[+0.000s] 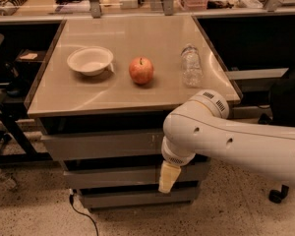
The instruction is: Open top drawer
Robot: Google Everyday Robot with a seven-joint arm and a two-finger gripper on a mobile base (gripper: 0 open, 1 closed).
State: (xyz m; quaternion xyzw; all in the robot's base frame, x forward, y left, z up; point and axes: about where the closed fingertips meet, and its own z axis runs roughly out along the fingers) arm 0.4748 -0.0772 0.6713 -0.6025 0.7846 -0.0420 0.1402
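Note:
The top drawer (101,145) is the tallest grey flat panel, just under the tan table top (137,31), and it looks closed. Two shorter grey drawers sit below it, the middle one (113,176) and the bottom one (128,198). My white arm (226,139) reaches in from the right and covers the drawers' right part. My gripper (167,178) hangs pale and yellowish from the wrist, pointing down in front of the middle drawer, below the top drawer's right end. The scratch marks are barely visible next to the arm.
On the table stand a white bowl (90,60), a red apple (141,70) and a clear plastic bottle (191,65). A black cable (83,215) lies on the floor at the cabinet's foot. A dark chair (287,102) stands at the right, dark frames at the left.

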